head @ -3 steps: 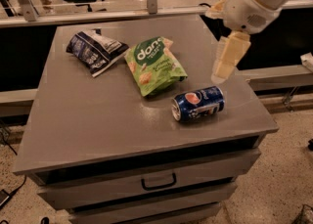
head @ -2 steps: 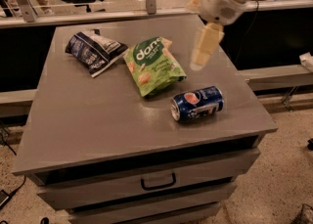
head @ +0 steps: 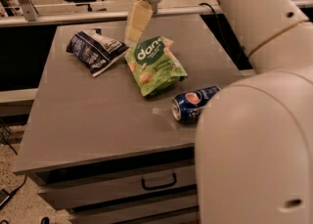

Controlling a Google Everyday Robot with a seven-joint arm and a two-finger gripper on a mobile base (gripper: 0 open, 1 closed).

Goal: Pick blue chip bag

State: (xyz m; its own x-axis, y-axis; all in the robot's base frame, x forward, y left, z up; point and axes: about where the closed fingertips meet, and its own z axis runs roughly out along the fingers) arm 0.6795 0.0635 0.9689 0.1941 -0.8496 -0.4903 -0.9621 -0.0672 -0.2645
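**Fig. 1. Gripper at 12 o'clock over the cabinet top; blue chip bag at 10 o'clock**

I see 1 grey cabinet top [head: 93, 125] from the front and above, with 3 items lying on it. Directions are read from the top's centre.

(a) The blue chip bag [head: 95, 51] lies flat and wrinkled at 10 o'clock. It is dark navy foil with white patches, and nothing rests on it.

(b) The green dana snack bag [head: 154, 64] lies just off centre toward 1 o'clock. Its upper left corner is near the right end of the blue chip bag. I cannot tell whether the 2 bags touch.

(c) A Pepsi can [head: 193, 103] lies on its side at 4 o'clock, well apart from the blue chip bag, with its silver end turned toward 8 o'clock.

(d) The gripper [head: 133, 34], a pale cream wedge pointing down, hangs at 12 o'clock. In my view its tip falls between the 2 bags, at 2 o'clock from the blue chip bag. It is released, but I cannot tell its height above the top.

(e) The white arm [head: 254, 145] fills the right side and covers the cabinet's right front corner.

(f) A drawer handle [head: 159, 183] sits at 6 o'clock on the cabinet front.
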